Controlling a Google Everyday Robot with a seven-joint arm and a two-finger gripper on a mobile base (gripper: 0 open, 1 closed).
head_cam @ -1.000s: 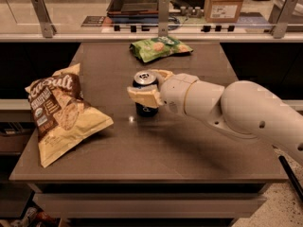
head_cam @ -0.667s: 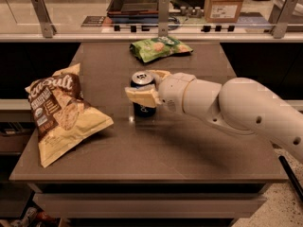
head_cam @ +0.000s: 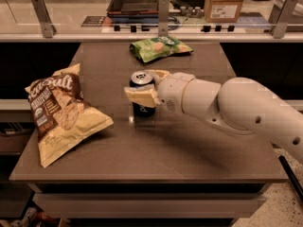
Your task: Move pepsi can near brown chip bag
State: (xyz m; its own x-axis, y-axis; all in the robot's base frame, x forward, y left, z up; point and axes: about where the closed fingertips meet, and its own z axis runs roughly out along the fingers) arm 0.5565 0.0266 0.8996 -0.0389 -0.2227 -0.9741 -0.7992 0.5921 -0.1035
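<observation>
The pepsi can (head_cam: 142,109), dark blue with a silver top, stands upright near the middle of the brown table (head_cam: 156,150). My gripper (head_cam: 145,85) reaches in from the right, one finger behind the can and one in front of it, opening around the can. The brown chip bag (head_cam: 61,112), pale yellow with a dark brown panel, lies at the table's left side, a short gap left of the can.
A smaller green chip bag (head_cam: 158,48) lies at the table's back edge. Behind it runs a counter with metal posts (head_cam: 163,15), a dark tray (head_cam: 137,1) and a cardboard box (head_cam: 226,3). My white arm (head_cam: 236,108) crosses the table's right half.
The gripper and the pepsi can have shifted slightly left, toward the brown chip bag. The bags have not moved.
</observation>
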